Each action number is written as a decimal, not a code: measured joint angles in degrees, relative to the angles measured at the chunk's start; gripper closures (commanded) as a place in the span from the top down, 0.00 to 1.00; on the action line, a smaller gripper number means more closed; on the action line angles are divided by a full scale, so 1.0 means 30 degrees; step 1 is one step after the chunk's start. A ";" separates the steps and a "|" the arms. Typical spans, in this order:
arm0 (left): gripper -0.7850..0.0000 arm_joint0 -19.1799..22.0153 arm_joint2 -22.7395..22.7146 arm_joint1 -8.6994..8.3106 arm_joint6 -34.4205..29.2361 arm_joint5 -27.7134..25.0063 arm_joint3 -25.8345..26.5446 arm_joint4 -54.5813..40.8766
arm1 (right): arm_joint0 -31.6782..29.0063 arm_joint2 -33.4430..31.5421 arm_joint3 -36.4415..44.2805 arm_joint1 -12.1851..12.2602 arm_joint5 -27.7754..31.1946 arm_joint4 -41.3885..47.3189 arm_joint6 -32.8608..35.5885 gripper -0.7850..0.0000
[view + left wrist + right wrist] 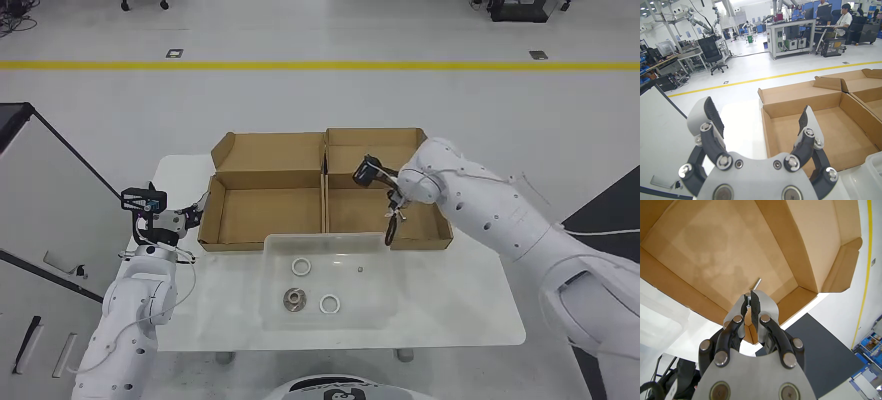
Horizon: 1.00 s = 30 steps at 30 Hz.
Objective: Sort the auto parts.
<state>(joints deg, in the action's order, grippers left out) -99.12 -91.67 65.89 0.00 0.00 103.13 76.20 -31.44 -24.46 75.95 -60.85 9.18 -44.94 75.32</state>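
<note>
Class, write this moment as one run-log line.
right tool: shut on small threaded part, over right box | left tool: open, by left box edge | tray: two white rings, metal hub

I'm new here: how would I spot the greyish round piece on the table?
Find the clear tray, lying nearer the robot than the cardboard boxes. Inside it, the metal part lies beside two white rings; it alone is dark and metallic.

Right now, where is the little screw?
In the right wrist view, the little screw is pinched in the right gripper, held above the right-hand cardboard box, near a metal pin lying on the box floor.
</note>
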 measured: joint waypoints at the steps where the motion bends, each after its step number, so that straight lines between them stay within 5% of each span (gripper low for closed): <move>1: 1.00 0.0000 0.0000 0.0000 0.0000 0.0000 0.0000 0.0000 | -0.0065 0.0069 -0.0176 -0.0091 -0.0024 -0.0012 -0.0012 0.00; 30: 1.00 0.0000 0.0000 0.0000 0.0000 0.0000 0.0000 0.0000 | -0.1029 -0.0812 -0.3662 -0.1176 -0.0209 0.1294 -0.0599 0.00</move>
<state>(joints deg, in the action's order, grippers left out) -99.12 -91.67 65.89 0.00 0.00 103.13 76.20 -34.53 -26.89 64.96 -64.38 8.55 -41.05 73.53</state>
